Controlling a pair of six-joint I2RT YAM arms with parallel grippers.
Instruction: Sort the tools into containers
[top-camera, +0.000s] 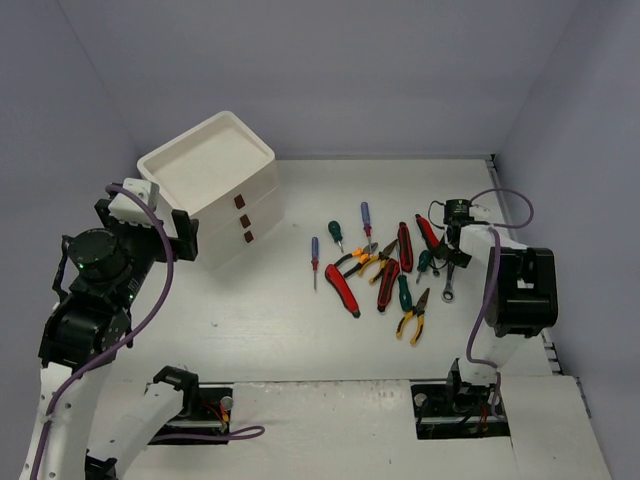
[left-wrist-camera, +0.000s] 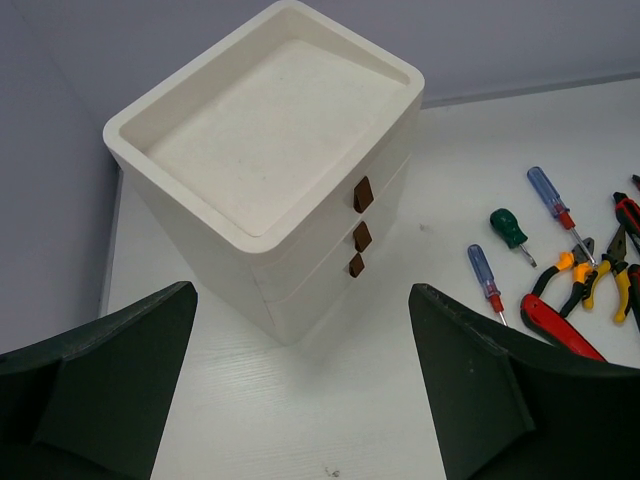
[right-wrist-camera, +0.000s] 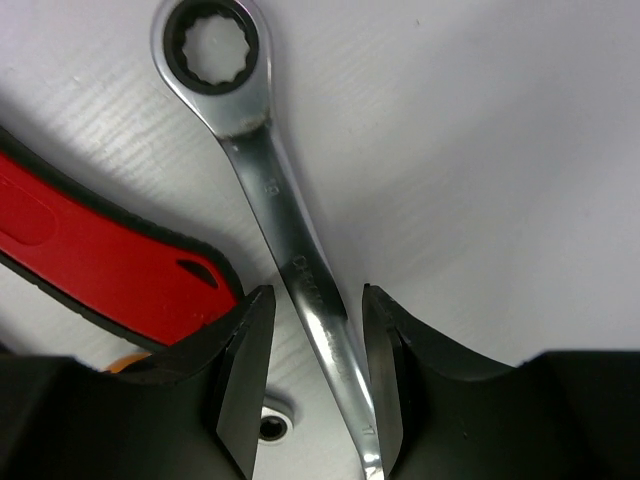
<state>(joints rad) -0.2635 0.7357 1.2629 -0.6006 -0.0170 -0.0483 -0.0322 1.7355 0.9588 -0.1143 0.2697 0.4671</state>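
The tools lie in a cluster right of centre: blue screwdrivers (top-camera: 314, 255), a green-handled screwdriver (top-camera: 336, 233), red cutters (top-camera: 342, 285), yellow-black pliers (top-camera: 412, 318) and orange-black pliers (top-camera: 404, 243). A silver ratchet wrench (right-wrist-camera: 290, 240) lies flat on the table. My right gripper (right-wrist-camera: 316, 300) is down over it, the jaws straddling its shaft with narrow gaps on each side; it also shows in the top view (top-camera: 450, 262). The white drawer box (top-camera: 215, 185) stands at the left, drawers closed, top tray empty. My left gripper (left-wrist-camera: 302, 295) is open and empty, just in front of the box (left-wrist-camera: 250, 235).
A red-and-black handle (right-wrist-camera: 90, 250) lies just left of my right fingers. In the left wrist view a blue screwdriver (left-wrist-camera: 485, 275) and a green one (left-wrist-camera: 508, 228) lie right of the box. Grey walls close in on the table at the back and both sides.
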